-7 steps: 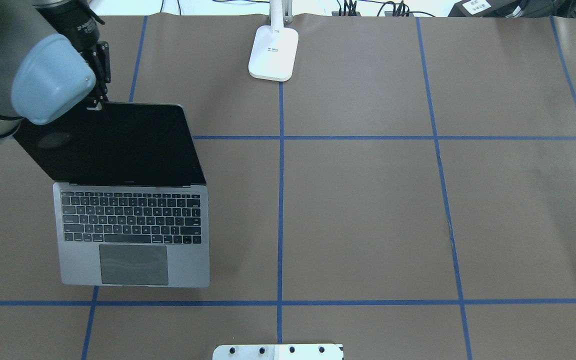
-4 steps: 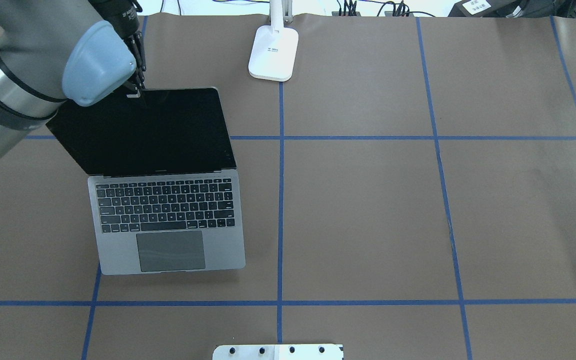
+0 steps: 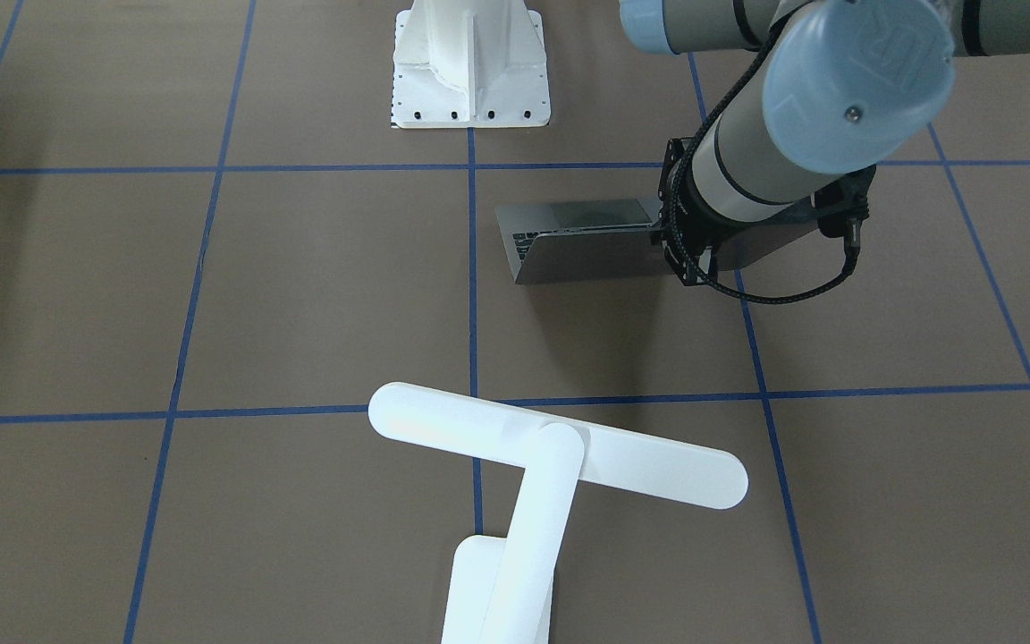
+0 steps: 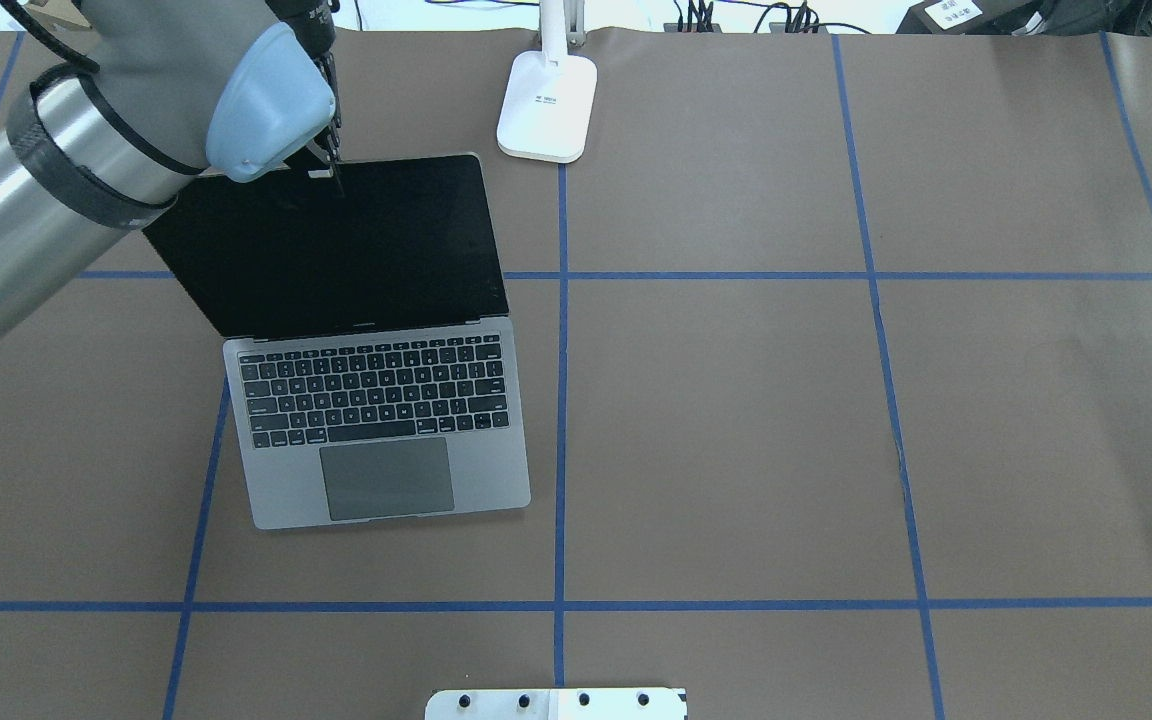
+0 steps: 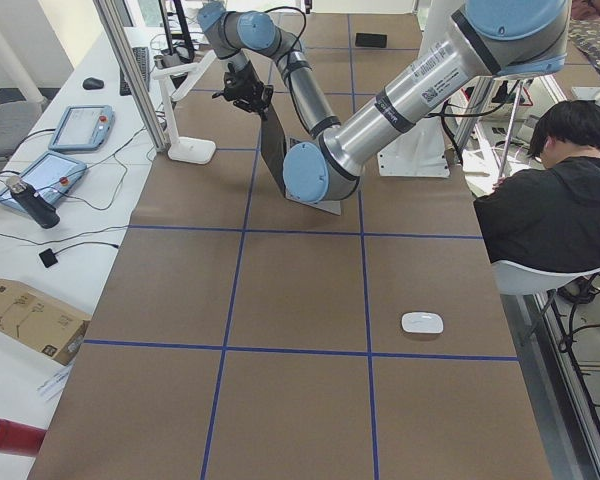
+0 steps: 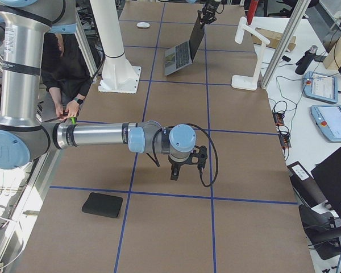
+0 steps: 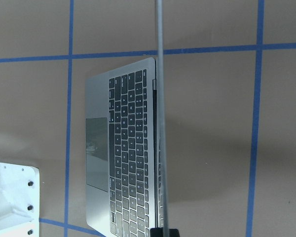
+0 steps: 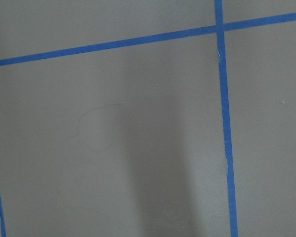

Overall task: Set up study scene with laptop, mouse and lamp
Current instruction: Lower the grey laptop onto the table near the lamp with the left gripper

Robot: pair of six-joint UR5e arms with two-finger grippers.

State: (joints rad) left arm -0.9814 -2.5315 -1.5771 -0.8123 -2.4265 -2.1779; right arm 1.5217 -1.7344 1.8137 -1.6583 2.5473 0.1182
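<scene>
My left gripper [image 4: 328, 174] pinches the top screen edge of the open laptop [image 4: 386, 480], just left of the centre tape line [image 4: 561, 400]. The lamp [image 4: 546, 105] stands beyond it; its base print is unreadable. The mouse [image 5: 422, 322] lies well apart. The right gripper [image 6: 184, 166] is spread wide.

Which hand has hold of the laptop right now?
The left hand, clamped on the top screen edge of the open laptop. The right hand hangs over the table, well away from it.
</scene>
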